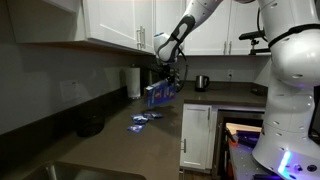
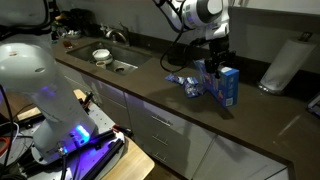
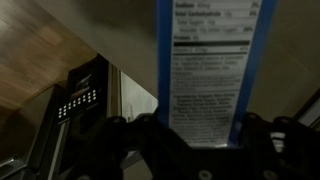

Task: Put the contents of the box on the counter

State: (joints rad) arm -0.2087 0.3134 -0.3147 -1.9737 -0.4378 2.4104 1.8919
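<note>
My gripper (image 1: 168, 78) is shut on the blue box (image 1: 160, 94) and holds it just above the dark counter (image 1: 120, 150). In an exterior view the box (image 2: 226, 85) stands out under the gripper (image 2: 212, 66). The wrist view shows the box's white printed panel (image 3: 210, 70) between the two fingers of the gripper (image 3: 190, 132). Several small blue-and-white packets (image 1: 140, 120) lie on the counter (image 2: 200, 118) beside the box; they also show in the exterior view from the sink end (image 2: 184, 84).
A white paper-towel roll (image 1: 133, 82) (image 2: 285, 62) stands against the backsplash behind the box. A kettle (image 1: 202, 82) is further back. A sink (image 2: 118, 65) with a bowl (image 2: 101, 56) lies along the counter. White upper cabinets (image 1: 120, 25) hang above.
</note>
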